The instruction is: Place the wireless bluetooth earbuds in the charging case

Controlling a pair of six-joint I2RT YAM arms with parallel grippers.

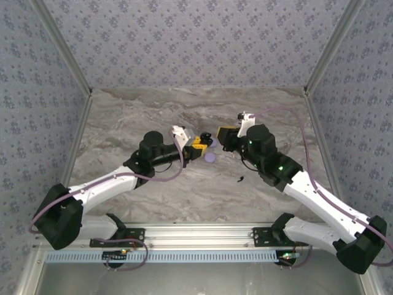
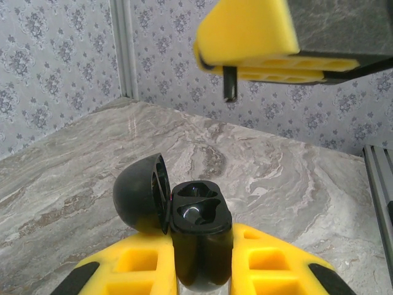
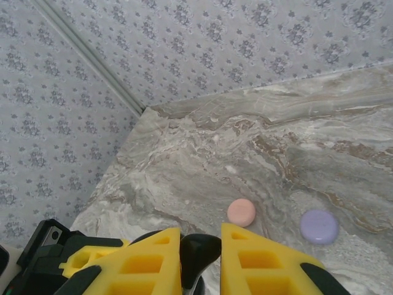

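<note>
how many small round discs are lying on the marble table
3: a pink round disc, and two pale purple round discs, one apart to its right in the right wrist view. Others may be hidden.

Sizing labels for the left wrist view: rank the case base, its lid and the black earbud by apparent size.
1. charging case base
2. lid, somewhat smaller
3. black earbud, smallest; farther off and partly hidden, so true size unsure

arms (image 1: 104,184): white links, black joints | cables (image 1: 279,109): purple | fingers (image 2: 141,270): yellow
</note>
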